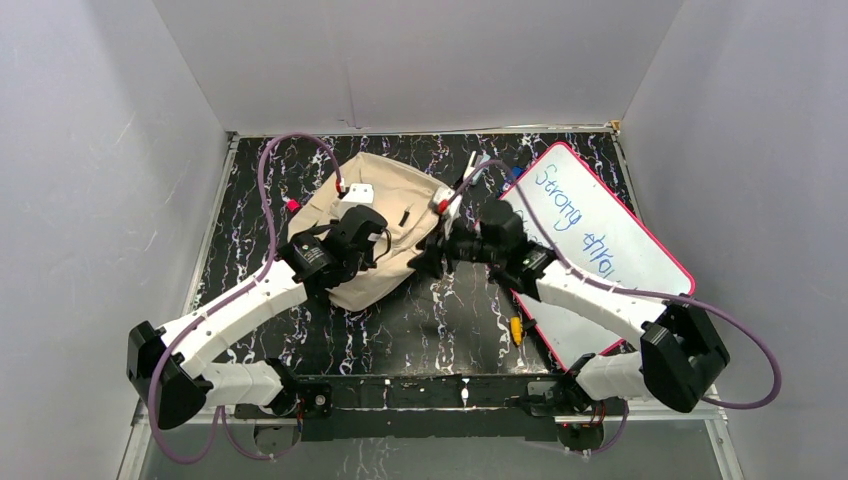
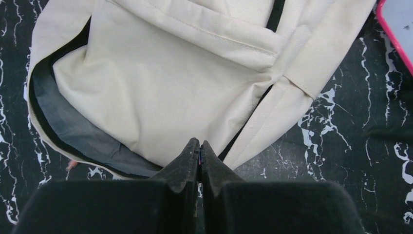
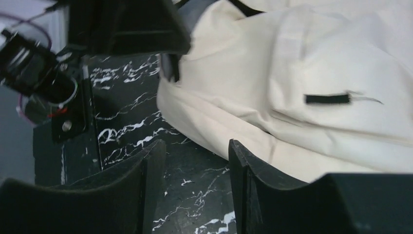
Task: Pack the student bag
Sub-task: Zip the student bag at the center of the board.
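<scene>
The student bag (image 3: 292, 63) lies beyond right pincer (image 3: 196, 146) (jaws parted).

Left claw (image 2: 200, 145) is pressed shut, while right claw (image 3: 196, 148) holds its jaws parted.

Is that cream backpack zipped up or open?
Open: the student bag gapes along one edge, its grey lining showing.

Bright even light, slight foreground blur.
</scene>
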### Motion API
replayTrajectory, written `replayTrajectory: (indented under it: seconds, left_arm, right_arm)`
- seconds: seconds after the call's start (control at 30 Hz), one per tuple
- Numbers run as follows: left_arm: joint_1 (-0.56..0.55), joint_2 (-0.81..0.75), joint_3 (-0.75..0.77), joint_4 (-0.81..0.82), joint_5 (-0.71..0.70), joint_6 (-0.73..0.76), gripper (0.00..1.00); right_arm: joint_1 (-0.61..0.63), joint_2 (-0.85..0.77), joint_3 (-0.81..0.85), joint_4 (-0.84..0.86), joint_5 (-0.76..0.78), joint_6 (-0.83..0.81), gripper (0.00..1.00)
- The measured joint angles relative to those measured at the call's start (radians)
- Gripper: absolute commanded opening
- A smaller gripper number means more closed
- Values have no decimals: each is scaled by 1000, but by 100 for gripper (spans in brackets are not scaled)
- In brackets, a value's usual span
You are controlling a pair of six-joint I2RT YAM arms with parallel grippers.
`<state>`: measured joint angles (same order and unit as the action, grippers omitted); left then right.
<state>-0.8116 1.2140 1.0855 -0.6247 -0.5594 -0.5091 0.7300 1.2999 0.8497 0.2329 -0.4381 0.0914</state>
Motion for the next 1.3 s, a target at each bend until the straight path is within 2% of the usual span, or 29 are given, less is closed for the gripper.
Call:
replayTrajectory:
  seconds: [0.1,0.23,0.43,0.63,0.9,1.3]
  left_arm:
    - [1,-8,-13,29,21,6,0]
    - [2,-34,-51,74,48,12,0]
    - [3,-63,-83,103,51,-3,0]
    - [4,-66,-83,102,42,-40,0]
    - [4,-66,-83,100,33,-68,0]
    - [4,-74,-83,97,26,-79,0]
  right_arm:
    - [76,1,-66,92,-35,-119,61]
    - [101,35,-82,219,-56,-169,60]
    - [169,160,-82,437,1,-158,60]
    - [245,261,-82,583,105,-123,62]
    - [259,330,-82,695,229,-55,55]
    - [272,404,-101,766,256,20,49]
